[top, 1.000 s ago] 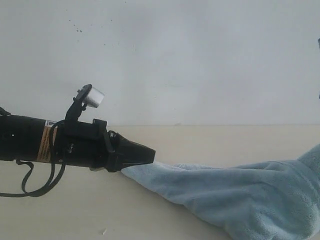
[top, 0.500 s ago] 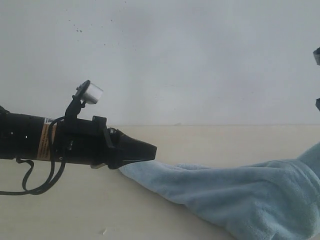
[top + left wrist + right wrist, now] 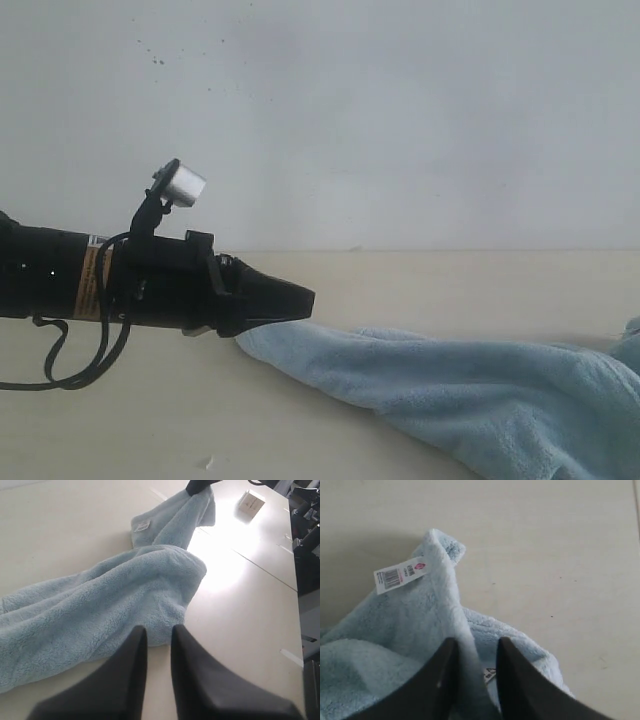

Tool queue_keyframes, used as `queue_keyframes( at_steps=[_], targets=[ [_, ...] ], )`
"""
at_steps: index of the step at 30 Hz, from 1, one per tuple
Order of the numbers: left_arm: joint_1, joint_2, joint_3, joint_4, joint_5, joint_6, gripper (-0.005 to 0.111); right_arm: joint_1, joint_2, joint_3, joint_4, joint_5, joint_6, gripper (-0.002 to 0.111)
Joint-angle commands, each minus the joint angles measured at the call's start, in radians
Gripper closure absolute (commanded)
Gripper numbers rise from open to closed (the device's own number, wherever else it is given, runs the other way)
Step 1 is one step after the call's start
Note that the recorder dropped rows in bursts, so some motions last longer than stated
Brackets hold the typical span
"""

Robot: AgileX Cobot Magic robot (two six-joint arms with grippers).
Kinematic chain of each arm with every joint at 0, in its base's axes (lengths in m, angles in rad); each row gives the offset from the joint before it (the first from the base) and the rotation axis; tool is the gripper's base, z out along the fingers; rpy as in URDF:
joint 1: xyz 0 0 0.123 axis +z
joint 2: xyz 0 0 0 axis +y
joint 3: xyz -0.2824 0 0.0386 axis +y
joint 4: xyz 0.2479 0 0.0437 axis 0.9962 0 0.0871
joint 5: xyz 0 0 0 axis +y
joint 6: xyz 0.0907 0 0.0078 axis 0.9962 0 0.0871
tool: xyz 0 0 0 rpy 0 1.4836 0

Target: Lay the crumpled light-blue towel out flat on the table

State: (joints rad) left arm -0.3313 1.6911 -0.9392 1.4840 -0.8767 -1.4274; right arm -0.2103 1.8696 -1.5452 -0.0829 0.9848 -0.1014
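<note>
The pale-blue towel (image 3: 450,390) lies as a long rumpled band on the beige table (image 3: 150,420), running from under my left gripper (image 3: 303,300) off to the right. In the left wrist view the towel (image 3: 100,605) ends just beyond my left gripper (image 3: 157,630), whose jaws stand slightly apart with bare table between them. At the far end my right gripper (image 3: 197,486) is opening around the towel. In the right wrist view a raised fold of towel (image 3: 395,645) passes between the jaws of my right gripper (image 3: 476,642). The white tag (image 3: 400,574) hangs at the corner beyond it.
A small white box (image 3: 251,501) stands on the table past the towel's far end. Dark equipment (image 3: 307,530) lines that side beyond the table edge. The off-white speckled wall (image 3: 350,120) stands behind the table. A small white speck (image 3: 208,463) lies near the front.
My left gripper has stayed at the towel's end. The towel's right part has sunk lower toward the table, and the right gripper has left the exterior view.
</note>
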Motion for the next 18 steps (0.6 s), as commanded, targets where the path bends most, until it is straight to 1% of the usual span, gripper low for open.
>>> queue_keyframes(
  at_steps=[1, 3, 4, 7, 9, 10, 12, 18],
  targets=[
    [-0.006, -0.007, -0.004, -0.007, -0.011, 0.004, 0.089, -0.01, 0.008, -0.002, 0.039, -0.021, -0.025, 0.058],
    [-0.006, -0.007, -0.004, -0.005, -0.013, -0.006, 0.089, -0.01, 0.0, -0.002, 0.076, -0.039, -0.01, 0.05],
    [-0.006, -0.007, -0.004, -0.005, -0.013, -0.015, 0.089, -0.01, -0.009, -0.002, 0.105, -0.051, -0.004, 0.048],
    [-0.006, -0.007, -0.004, -0.005, -0.013, -0.015, 0.089, -0.01, -0.035, -0.003, 0.281, -0.091, -0.02, 0.048],
    [-0.006, -0.007, -0.004, -0.008, -0.008, -0.015, 0.089, -0.007, -0.045, -0.003, 0.432, -0.082, -0.117, 0.048],
    [-0.006, -0.007, -0.004, -0.011, -0.004, -0.015, 0.089, 0.0, -0.045, -0.002, 0.476, -0.063, -0.156, 0.048],
    [-0.006, -0.007, -0.004, -0.013, 0.008, -0.015, 0.089, 0.014, -0.024, -0.002, 0.5, -0.018, -0.209, 0.048],
    [-0.006, -0.007, -0.004, -0.013, 0.012, -0.015, 0.089, 0.044, 0.077, -0.002, 0.509, 0.025, -0.225, 0.048]
  ],
)
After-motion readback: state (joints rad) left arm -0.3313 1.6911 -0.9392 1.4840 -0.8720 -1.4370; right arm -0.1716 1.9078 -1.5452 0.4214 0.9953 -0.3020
